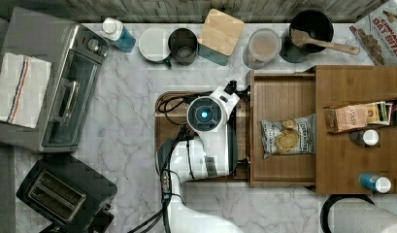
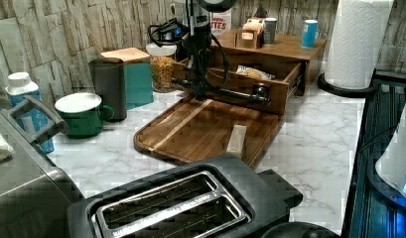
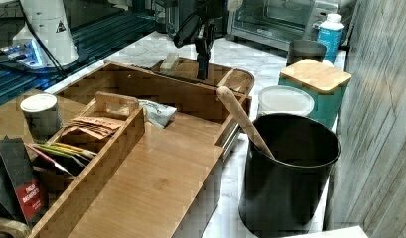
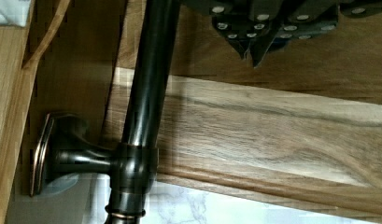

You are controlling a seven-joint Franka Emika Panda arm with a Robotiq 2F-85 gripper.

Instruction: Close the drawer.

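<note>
The shallow medium-brown wooden drawer (image 1: 282,97) stands pulled out of its matching wooden cabinet (image 1: 361,82), toward the top view's left, over the white marble tabletop (image 1: 128,121). A bag of chips (image 1: 288,136) lies on its wood-grain floor. A dark bronze bar handle (image 2: 230,91) runs along the drawer's front face on two round mounts.

The arm's tool (image 4: 254,49) hangs just beside this handle, over the dark rounded-corner wooden cutting board (image 2: 200,129) that lies in front of the drawer. In the wrist view its two dark fingers (image 4: 242,44) meet at their tips, drawn together with nothing between them, a little apart from the bar handle. In the left view the tool comes down right against the handle's line; whether it touches I cannot tell.

A small pale wooden block (image 2: 236,140) rests on the cutting board. On the cabinet top sit a wooden tea-bag holder (image 1: 356,116) and two small cans (image 1: 375,183). Behind the drawer stand a black pot with a wooden spoon (image 1: 310,29) and a teal canister with a bamboo lid (image 1: 220,34).
</note>
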